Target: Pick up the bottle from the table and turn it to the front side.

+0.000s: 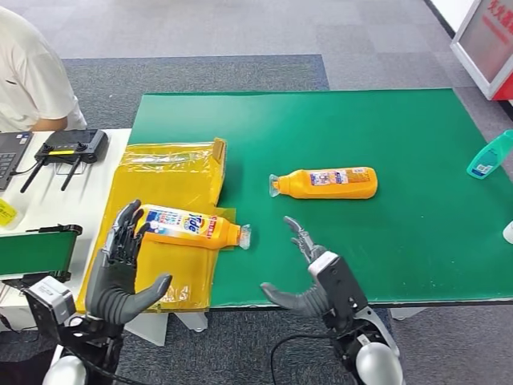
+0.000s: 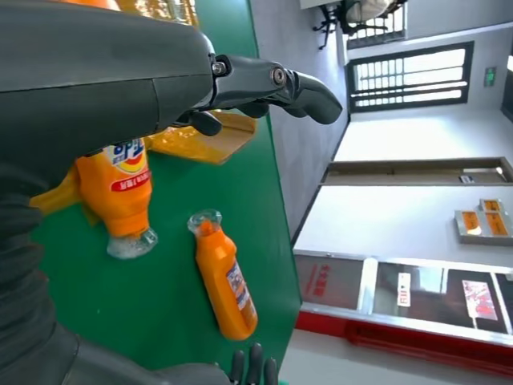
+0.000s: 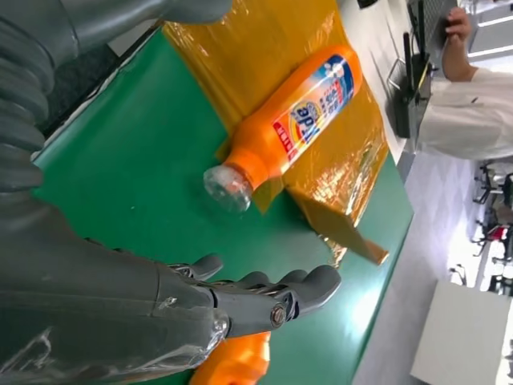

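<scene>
Head view: left hand (image 1: 124,269) open, fingertips at base of near bottle (image 1: 191,227) lying on yellow bag (image 1: 169,172); right hand (image 1: 305,277) open, second bottle (image 1: 329,183) beyond it. Likely rigid, smooth plastic; grip mid-body.

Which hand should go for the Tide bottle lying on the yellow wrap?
Left, most likely. The left hand is open right at the base of the Tide bottle on the yellow wrap. The right hand, also open, sits past its cap, nearer the other orange bottle.

Green table (image 1: 393,144) — two orange bottles (image 1: 329,183), yellow bag (image 1: 175,172), teal bottle (image 1: 489,156).
</scene>
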